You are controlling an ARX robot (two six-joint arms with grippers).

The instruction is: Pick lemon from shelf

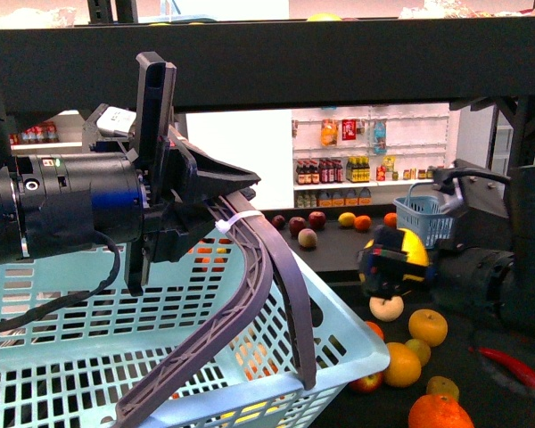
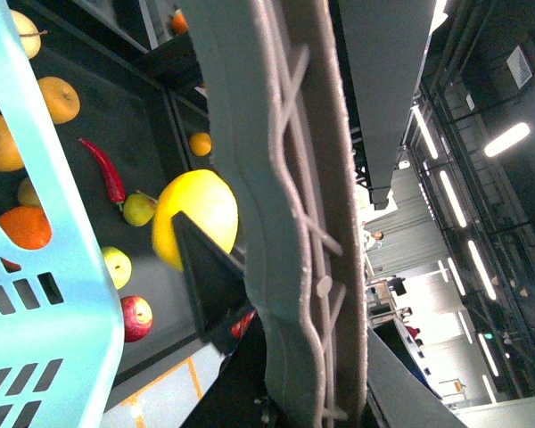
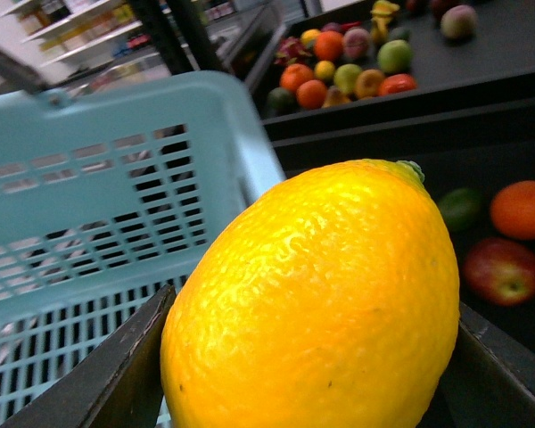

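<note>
My right gripper is shut on the lemon, a bright yellow oval fruit, and holds it above the dark shelf tray, just right of the basket's corner. In the right wrist view the lemon fills the frame between the two dark fingers. It also shows in the left wrist view. My left gripper is shut on the grey basket handle and holds the light blue basket up at front left. The shelf's thick black beam runs across the top.
Loose fruit lies on the tray under the lemon: a pale apple, yellow-orange fruits, an orange and a red chilli. More apples and oranges lie further back. A small blue basket and white bottle racks stand behind.
</note>
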